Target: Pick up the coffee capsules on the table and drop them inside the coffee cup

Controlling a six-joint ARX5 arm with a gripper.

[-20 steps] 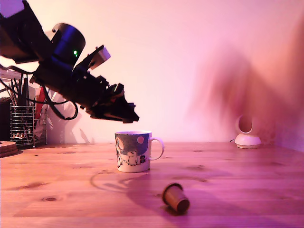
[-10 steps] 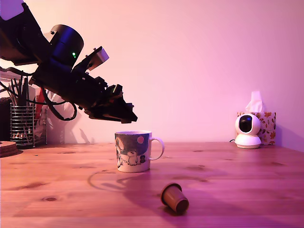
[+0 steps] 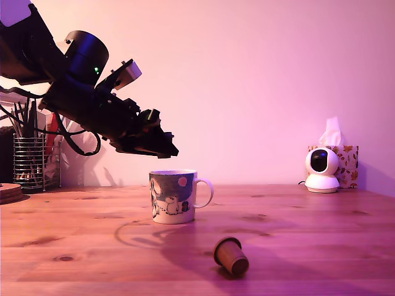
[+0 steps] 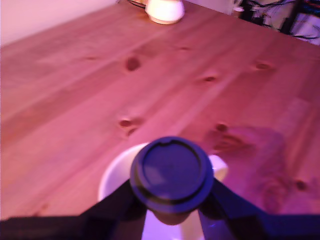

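My gripper (image 3: 166, 149) hangs just above the white printed coffee cup (image 3: 174, 196), which stands upright mid-table in the exterior view. In the wrist view the gripper (image 4: 171, 199) is shut on a dark coffee capsule (image 4: 171, 170), whose round flat face points at the camera, directly over the cup's white rim (image 4: 111, 178). In the exterior view the held capsule is hidden by the fingers. A tan-brown capsule (image 3: 231, 256) lies on its side on the wood, in front of the cup and toward the exterior view's right.
A wire utensil holder (image 3: 28, 161) and a wooden disc (image 3: 10, 192) sit at the exterior view's far left. A white round camera (image 3: 322, 169) and a tissue box (image 3: 343, 164) stand at the back right. The camera's base (image 4: 164, 10) shows in the wrist view.
A blurred arm at the exterior view's right has gone, uncovering the camera and tissue box. The tan capsule has rolled slightly to the right. My arm has barely moved.
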